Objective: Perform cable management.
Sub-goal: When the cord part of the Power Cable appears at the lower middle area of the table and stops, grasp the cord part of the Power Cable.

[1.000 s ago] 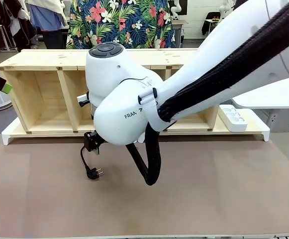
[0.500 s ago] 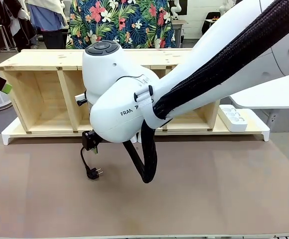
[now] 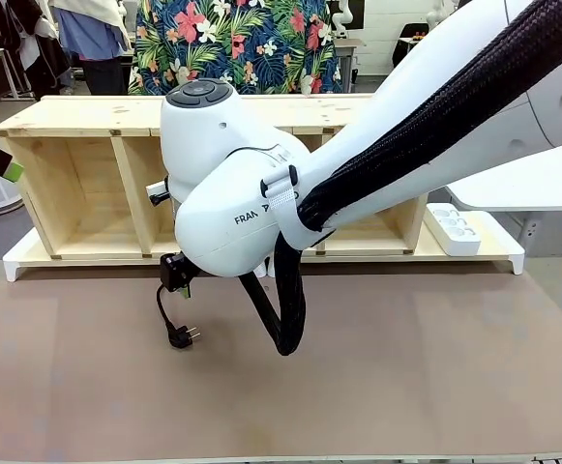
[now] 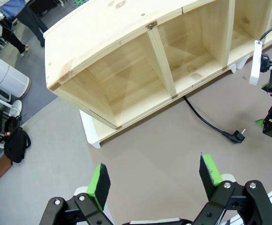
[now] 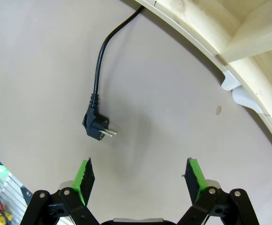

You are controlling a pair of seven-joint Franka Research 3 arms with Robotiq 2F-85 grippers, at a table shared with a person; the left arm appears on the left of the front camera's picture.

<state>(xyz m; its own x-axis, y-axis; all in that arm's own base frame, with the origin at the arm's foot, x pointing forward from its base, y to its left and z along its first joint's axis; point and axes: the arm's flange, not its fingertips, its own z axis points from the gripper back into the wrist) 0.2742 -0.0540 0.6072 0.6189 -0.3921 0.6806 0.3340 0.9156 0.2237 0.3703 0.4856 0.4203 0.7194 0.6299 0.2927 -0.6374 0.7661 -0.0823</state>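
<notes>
Right gripper (image 5: pixel 138 169): jaws spread, empty, above the table (image 5: pixel 173 93). We list the cable (image 5: pixel 98 65) flat there, plug (image 5: pixel 96 125) just ahead, off toward one finger (image 5: pixel 85 174), cord running away to the shelf (image 5: pixel 260 65). We judge this arm nearer.

Brown tabletop (image 3: pixel 406 387), and along its far edge stands a wooden shelf (image 3: pixel 77 193) on a white base (image 3: pixel 501 249). From the shelf's front edge the cable (image 5: pixel 98 61) curls out onto the tabletop, plug (image 5: pixel 94 125) lying flat, well apart from the shelf.
</notes>
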